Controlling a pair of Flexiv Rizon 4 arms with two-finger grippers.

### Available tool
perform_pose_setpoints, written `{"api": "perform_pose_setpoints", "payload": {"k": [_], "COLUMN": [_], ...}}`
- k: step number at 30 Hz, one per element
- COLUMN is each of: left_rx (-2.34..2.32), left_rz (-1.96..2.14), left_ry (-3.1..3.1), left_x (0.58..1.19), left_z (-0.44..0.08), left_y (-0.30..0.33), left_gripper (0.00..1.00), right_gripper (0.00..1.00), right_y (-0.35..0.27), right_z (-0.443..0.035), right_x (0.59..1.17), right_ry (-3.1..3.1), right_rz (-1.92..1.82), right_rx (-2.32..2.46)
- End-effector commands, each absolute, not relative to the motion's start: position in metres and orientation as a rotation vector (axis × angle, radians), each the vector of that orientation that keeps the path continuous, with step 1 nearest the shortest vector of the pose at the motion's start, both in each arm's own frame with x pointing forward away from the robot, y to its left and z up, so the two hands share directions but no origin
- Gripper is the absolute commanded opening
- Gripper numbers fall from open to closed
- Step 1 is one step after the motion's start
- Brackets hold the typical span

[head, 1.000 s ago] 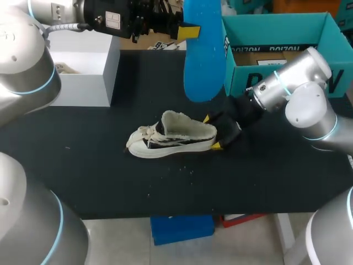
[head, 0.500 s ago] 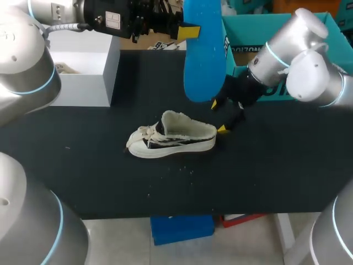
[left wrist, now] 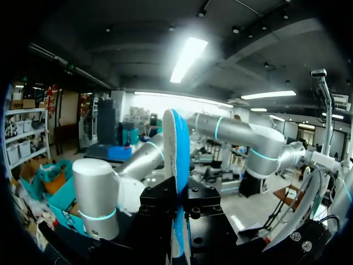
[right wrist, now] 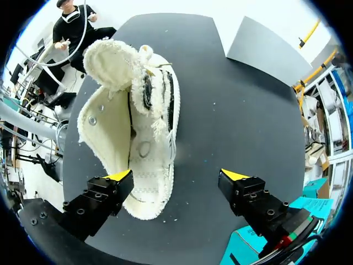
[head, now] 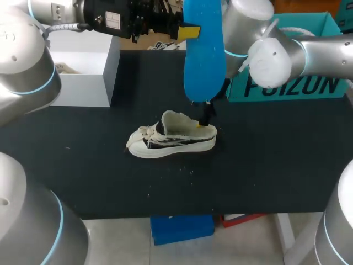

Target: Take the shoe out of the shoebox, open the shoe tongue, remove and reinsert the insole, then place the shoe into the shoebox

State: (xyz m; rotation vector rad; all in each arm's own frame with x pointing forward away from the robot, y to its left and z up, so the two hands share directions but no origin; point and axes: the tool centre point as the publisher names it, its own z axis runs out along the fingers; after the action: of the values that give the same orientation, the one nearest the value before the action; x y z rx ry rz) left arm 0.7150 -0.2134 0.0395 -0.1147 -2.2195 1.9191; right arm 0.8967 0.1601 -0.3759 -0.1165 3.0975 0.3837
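A black counter [head: 110,176] carries a teal cardboard shoebox [head: 298,88], its inside hidden by the right arm, and a white canvas shoe [head: 171,138] outside it. The left claw [head: 190,32] grips a blue foam insole [head: 204,55] aloft. The head and right wrist views show the right claw [right wrist: 177,175]: spread wide and empty over the heel, having swung up from beside it.
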Motion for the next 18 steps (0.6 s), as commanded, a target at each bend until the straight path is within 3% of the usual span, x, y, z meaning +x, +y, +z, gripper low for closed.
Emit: {"api": "perform_pose_setpoints", "payload": {"k": [1, 16, 18], "left_rx": [-0.111, -0.111, -0.111], "left_rz": [1.924, 1.924, 1.924], "left_ry": [-2.221, -2.221, -2.221], "left_x": [0.714, 0.714, 0.714], "left_z": [0.039, 0.039, 0.039], "left_y": [-0.215, -0.215, -0.215], "left_gripper": [0.00, 0.00, 0.00], "right_gripper": [1.00, 1.00, 0.91], "right_y": [0.178, 0.210, 0.212], "right_z": [-0.378, -0.387, -0.389], "right_x": [0.898, 0.898, 0.898], "right_ry": [3.077, 3.111, 3.113], "right_rz": [-0.393, -0.250, -0.236], "right_rx": [-0.159, -0.288, -0.292]}}
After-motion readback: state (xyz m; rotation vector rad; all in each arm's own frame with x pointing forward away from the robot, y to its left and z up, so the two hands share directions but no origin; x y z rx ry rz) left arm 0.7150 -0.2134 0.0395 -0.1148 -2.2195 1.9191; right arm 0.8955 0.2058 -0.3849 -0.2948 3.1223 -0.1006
